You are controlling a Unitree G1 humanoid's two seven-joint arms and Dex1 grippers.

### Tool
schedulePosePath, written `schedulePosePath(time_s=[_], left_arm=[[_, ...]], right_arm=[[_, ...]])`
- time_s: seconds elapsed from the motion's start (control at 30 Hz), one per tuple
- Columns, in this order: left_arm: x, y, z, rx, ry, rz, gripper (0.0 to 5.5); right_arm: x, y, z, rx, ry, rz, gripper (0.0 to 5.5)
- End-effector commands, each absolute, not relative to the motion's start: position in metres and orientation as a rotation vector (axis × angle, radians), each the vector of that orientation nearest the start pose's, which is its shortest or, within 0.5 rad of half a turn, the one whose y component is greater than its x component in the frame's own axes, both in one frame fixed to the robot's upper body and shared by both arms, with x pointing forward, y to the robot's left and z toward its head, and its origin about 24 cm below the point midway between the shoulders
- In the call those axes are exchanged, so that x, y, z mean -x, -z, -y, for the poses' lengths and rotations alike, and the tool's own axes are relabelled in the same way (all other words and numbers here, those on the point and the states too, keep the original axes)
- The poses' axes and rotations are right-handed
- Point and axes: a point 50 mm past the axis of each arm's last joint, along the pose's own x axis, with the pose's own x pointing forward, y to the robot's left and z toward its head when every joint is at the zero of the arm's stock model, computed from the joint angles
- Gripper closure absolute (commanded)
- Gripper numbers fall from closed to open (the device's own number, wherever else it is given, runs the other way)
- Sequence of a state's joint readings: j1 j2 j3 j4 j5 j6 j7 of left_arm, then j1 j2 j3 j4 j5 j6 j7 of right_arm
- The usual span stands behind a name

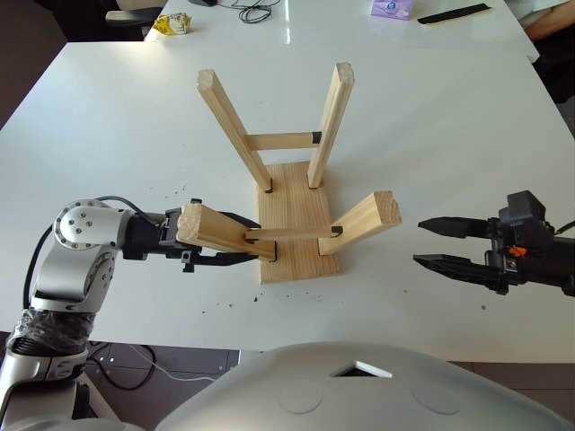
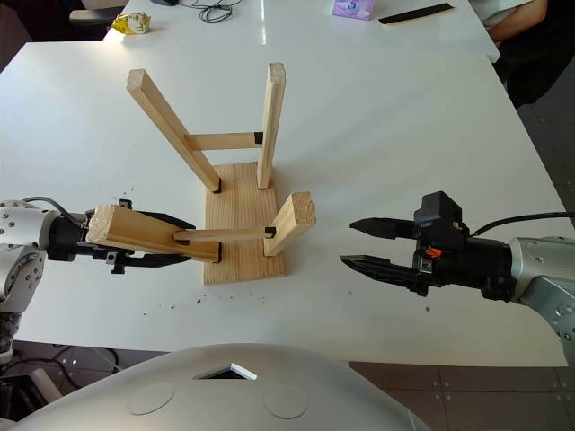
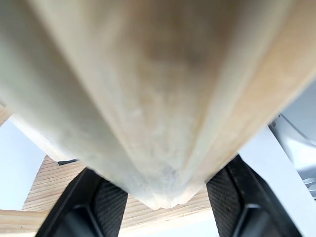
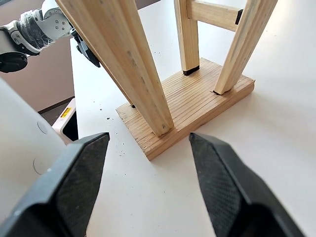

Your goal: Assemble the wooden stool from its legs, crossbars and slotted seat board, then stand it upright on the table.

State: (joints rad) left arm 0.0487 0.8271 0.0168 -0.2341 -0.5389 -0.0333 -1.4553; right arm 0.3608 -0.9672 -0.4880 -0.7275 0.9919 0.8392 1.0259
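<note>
Left pincer (image 1: 250, 239) clasping stool leg (image 1: 216, 230), right pincer (image 1: 419, 243) spread, apart

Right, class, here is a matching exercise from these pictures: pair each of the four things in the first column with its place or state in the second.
1. left end effector
2. right end effector
3. pale wooden slotted seat board
4. crumpled yellow wrapper

A. lying flat on the white table
B. at the table's far left corner
C. open, holding nothing
D. closed on a pale wooden stool leg

Pairs: 1-D, 2-C, 3-A, 4-B.
</note>
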Motion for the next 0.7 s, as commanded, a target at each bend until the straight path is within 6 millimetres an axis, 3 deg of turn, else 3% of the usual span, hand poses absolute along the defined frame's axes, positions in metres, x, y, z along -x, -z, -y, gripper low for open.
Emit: schedulePosePath(time_s=[0.03, 0.43, 0.6, 0.7], left_arm=[[-0.196, -0.112, -0.213, -0.417, 1.55, -0.19, 3.38], [-0.212, -0.102, -0.21, -0.496, 1.402, -0.222, 3.38], [-0.212, -0.097, -0.207, -0.501, 1.378, -0.239, 3.38], [-0.212, -0.096, -0.203, -0.495, 1.386, -0.242, 3.38]], right_arm=[[-0.147, -0.167, 0.217, 0.028, -1.202, -0.478, 2.51], [-0.149, -0.174, 0.22, 0.049, -1.187, -0.467, 2.51], [-0.139, -0.176, 0.214, 0.05, -1.245, -0.49, 2.51], [-0.135, -0.187, 0.203, -0.021, -1.3, -0.431, 2.51]])
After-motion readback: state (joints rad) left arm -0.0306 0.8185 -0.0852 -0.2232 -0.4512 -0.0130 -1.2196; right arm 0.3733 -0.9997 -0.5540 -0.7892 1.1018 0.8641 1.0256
